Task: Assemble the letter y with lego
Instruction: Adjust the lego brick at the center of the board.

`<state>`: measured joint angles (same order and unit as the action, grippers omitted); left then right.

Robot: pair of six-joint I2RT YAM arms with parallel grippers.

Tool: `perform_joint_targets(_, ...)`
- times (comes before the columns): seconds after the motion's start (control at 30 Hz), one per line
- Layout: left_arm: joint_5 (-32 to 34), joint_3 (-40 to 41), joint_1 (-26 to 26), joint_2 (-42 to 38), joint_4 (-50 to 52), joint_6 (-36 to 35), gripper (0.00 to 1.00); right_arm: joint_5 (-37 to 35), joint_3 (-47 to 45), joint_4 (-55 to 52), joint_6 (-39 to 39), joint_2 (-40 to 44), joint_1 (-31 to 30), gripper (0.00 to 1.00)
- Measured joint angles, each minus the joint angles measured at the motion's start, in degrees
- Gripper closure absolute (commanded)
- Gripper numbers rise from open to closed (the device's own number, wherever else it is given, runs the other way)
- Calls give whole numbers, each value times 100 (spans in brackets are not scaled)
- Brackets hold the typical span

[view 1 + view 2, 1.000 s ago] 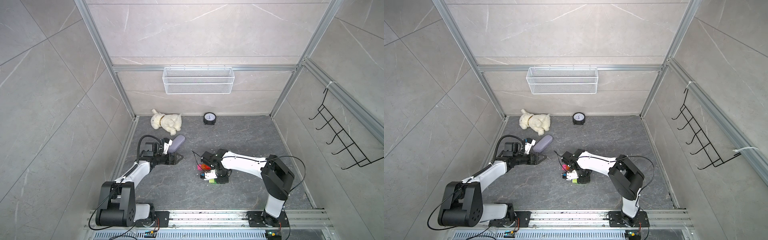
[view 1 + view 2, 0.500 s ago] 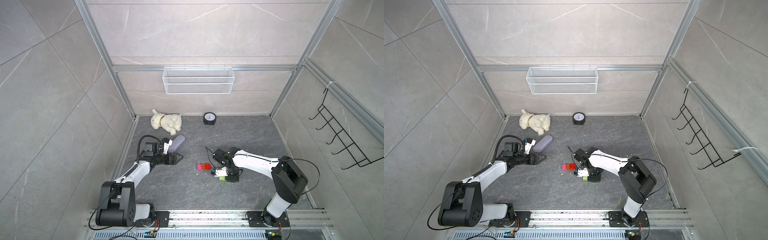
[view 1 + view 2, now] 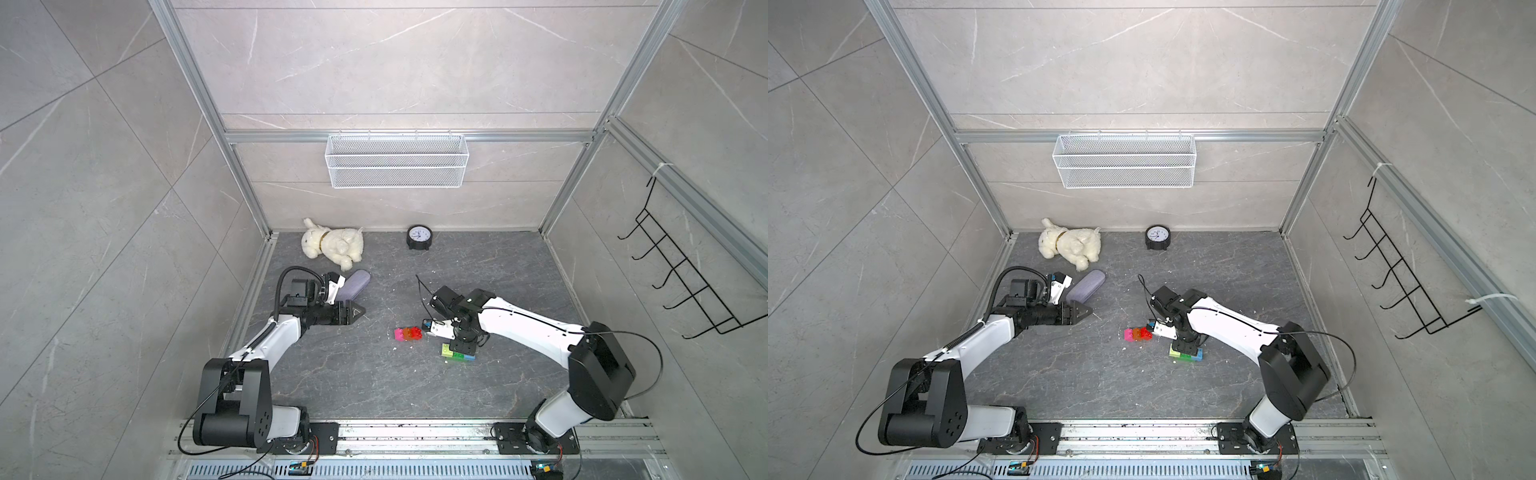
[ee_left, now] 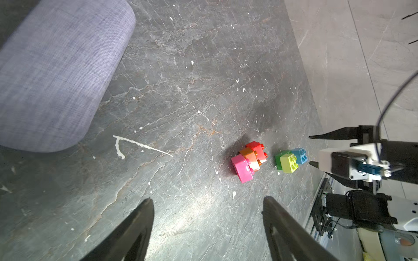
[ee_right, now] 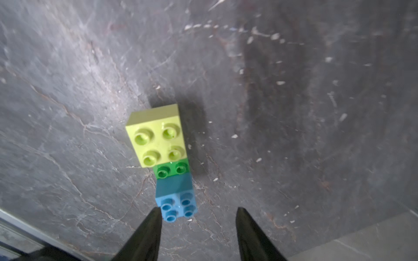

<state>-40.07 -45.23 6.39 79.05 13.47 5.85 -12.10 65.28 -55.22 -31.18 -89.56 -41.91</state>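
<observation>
Down on the grey floor the letter y sits in two halves, near each other but not touching. One is a stem chunk of pink, orange and red bricks lying on its side. The other is a fork chunk, where a yellow-green brick and a blue brick sit on the two ends of a longer green brick. The right gripper hangs over the blue end, fingers apart with nothing between them, one tip just beside the blue brick. The left gripper hovers well off to the side by a lilac case, fingers also spread and empty. So both halves look done, and the step in hand seems to be the final join. The next move probably calls for bringing both grippers to the stem chunk. The stem chunk would need standing up, or holding in the left gripper, so its studs meet the underside of the green brick, then a straight press. The stem lying flat is the awkward bit. As for writing, nothing is really readable: the clock by the back wall has a dial, but the numerals are too small, and no brand shows on the bricks or the case.
</observation>
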Motion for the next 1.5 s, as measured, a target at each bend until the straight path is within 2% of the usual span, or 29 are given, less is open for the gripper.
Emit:
perform_joint_targets(0.17,619,-1255,741,348,887,-190,34,275,-83,719,841,909,4,44)
perform_joint_targets(0.3,957,-1886,1338,796,1300,-101,36,627,-623,1834,1934,1517,4,44)
perform_joint_targets(0.47,1054,-1814,1768,1419,1421,291,36,966,-1322,2999,3305,1692,4,44)
perform_joint_targets(0.73,968,-1440,1812,2013,1318,887,36,1158,-1788,4164,4839,1598,4,44)
perform_joint_targets(0.97,682,-1292,1873,2234,951,1335,37,1084,-2026,4555,5541,1475,4,44)
perform_joint_targets(1.33,269,-1217,2103,2542,573,1790,46,973,-2339,4699,6039,1504,4,44)
perform_joint_targets(1.4,238,-1220,2100,2566,555,1818,46,975,-2339,4701,6078,1504,4,44)
perform_joint_targets(1.5,199,-1217,2100,2564,527,1823,38,973,-2339,4725,6124,1504,4,44)
